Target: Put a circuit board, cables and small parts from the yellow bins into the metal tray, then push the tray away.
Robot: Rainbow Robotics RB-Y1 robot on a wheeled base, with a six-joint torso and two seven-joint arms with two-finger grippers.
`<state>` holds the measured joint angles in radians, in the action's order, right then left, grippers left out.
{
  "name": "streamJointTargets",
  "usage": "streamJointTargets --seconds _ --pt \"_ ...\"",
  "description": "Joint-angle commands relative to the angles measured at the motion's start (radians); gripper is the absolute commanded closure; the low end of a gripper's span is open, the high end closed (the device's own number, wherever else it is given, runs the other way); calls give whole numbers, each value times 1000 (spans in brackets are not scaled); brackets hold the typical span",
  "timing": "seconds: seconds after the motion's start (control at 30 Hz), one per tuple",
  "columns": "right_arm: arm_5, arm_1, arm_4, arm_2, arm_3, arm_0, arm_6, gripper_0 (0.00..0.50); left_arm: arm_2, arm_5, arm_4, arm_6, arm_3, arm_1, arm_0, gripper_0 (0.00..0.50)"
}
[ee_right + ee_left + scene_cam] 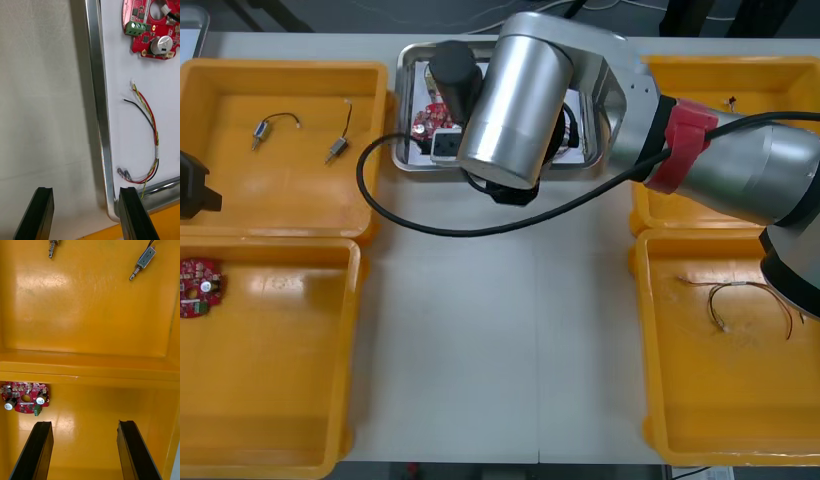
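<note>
The right jaws, released, straddle what seems the near rim of the shiny metal tray (98,112); to push, I would press one jaw flat against that rim, slowly. The left jaws, also released, hang above the near-left yellow bin (86,416) with a round red circuit board (30,405); the far-left yellow bin (280,190) holds two small metal parts (262,130), the near-right yellow bin (720,400) a thin cable (720,295). The tray holds another red board (140,39) and a red-and-yellow cable (152,120).

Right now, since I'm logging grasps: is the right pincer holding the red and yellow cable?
No, the right pincer stands open by the metal tray, the red and yellow cable loose inside it.
</note>
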<state>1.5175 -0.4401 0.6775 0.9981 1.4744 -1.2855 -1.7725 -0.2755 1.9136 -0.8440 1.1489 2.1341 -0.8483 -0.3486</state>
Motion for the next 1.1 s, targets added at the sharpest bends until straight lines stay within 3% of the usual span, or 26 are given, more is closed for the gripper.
streamJointTargets --seconds 0.03,0.27,0.5,0.77,0.97,1.1 --pt "67 -29 65 -128 38 25 100 0 10 6 -6 -44 24 -23 11 0" --pt "176 -48 129 -194 76 48 285 0 10 6 -6 -44 24 -23 11 0" --pt "268 -106 186 -217 178 80 473 0 10 6 -6 -44 24 -23 11 0" --pt "348 -212 258 -346 353 207 693 0 10 6 -6 -44 24 -23 11 0" --pt "357 -309 332 -407 449 282 848 0 10 6 -6 -44 24 -23 11 0" --pt "357 -362 340 -438 520 341 909 0 10 6 -6 -44 24 -23 11 0"
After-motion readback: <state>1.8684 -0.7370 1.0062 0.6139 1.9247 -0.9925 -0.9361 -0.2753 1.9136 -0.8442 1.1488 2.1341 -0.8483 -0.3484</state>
